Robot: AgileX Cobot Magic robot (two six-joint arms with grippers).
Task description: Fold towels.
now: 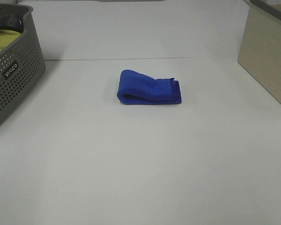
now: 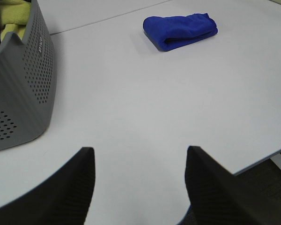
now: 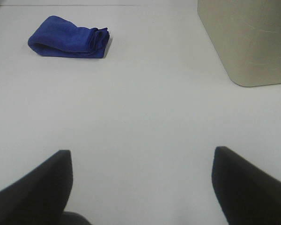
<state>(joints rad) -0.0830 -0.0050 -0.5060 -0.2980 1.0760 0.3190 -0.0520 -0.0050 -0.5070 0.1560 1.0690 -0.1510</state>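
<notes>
A royal-blue fuzzy towel (image 1: 149,87) lies folded in a small thick bundle on the white table, a little behind the middle. It also shows in the left wrist view (image 2: 180,30) and in the right wrist view (image 3: 69,37). Neither arm shows in the exterior high view. My left gripper (image 2: 139,161) is open and empty, high over the table near its front edge, far from the towel. My right gripper (image 3: 143,164) is open and empty, also well short of the towel.
A grey perforated basket (image 1: 11,75) stands at the left with a yellow-green cloth (image 2: 13,14) inside. A beige bin (image 1: 267,51) stands at the back right. The table's front edge (image 2: 264,157) shows in the left wrist view.
</notes>
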